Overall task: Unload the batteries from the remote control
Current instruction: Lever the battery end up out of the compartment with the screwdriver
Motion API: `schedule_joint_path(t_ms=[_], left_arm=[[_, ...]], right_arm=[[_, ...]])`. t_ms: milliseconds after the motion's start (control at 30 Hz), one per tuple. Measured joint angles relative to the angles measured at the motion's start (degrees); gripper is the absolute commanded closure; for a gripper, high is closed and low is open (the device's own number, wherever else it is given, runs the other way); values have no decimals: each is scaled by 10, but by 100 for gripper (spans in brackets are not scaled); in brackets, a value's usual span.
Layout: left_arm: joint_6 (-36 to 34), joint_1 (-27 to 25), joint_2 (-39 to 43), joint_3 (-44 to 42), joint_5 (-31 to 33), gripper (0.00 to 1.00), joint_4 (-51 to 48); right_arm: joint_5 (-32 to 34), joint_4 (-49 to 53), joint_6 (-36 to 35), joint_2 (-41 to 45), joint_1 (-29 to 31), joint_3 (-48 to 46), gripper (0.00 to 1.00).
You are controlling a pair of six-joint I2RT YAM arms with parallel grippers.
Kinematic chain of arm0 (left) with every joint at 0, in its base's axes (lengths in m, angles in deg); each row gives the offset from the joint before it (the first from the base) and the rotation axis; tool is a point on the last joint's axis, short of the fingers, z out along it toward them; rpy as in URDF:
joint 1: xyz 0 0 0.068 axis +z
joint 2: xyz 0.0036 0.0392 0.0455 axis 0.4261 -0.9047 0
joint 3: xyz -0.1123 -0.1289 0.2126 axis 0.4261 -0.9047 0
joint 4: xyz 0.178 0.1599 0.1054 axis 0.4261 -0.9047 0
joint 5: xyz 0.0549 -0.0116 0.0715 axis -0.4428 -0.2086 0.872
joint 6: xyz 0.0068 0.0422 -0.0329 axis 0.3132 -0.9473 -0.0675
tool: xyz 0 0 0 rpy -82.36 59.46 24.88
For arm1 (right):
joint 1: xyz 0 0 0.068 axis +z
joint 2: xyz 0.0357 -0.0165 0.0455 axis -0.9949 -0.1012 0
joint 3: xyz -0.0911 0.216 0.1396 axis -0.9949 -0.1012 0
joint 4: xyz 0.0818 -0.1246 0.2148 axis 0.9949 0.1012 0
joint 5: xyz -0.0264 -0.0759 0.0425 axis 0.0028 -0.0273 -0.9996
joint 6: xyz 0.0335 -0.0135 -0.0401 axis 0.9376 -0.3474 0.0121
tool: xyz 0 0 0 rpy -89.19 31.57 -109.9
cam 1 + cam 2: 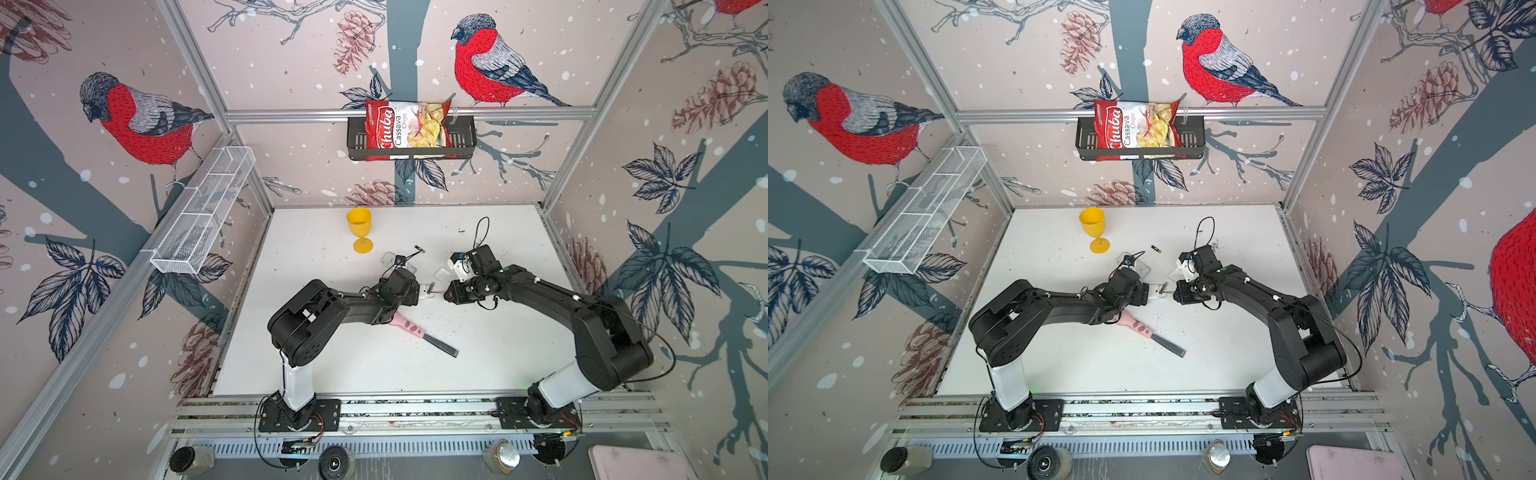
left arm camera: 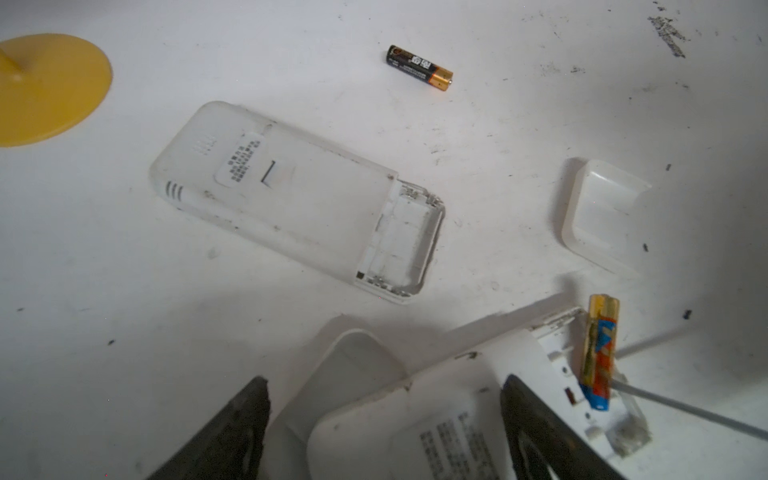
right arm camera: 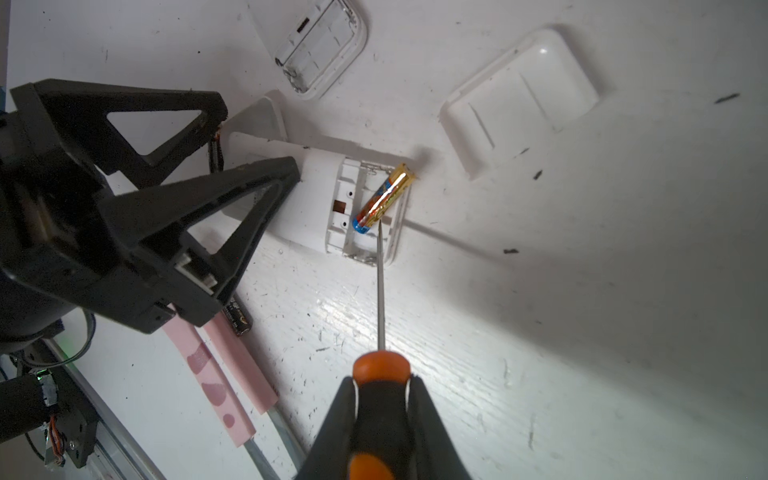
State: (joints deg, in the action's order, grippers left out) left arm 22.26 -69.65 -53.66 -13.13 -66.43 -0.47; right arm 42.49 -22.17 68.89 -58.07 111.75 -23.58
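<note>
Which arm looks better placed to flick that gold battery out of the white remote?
Right. The right claw grips the screwdriver, its tip against the tilted battery; the left claw holds the remote.

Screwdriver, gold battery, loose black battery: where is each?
screwdriver (image 3: 380, 368): right wrist view, orange collar of handle.
gold battery (image 3: 384, 198): right wrist view, middle of its body.
black battery (image 2: 419, 67): left wrist view, middle of its body.
</note>
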Motion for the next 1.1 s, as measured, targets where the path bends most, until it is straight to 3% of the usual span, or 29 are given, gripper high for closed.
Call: schedule_joint_path(t_ms=[833, 1100], left_arm=[[-2, -3, -6, 6, 0, 14, 4], [-2, -3, -6, 6, 0, 14, 3]], right_arm=[[-24, -22, 0, -30, -7, 45, 100], [-8, -9, 0, 10, -9, 32, 100]])
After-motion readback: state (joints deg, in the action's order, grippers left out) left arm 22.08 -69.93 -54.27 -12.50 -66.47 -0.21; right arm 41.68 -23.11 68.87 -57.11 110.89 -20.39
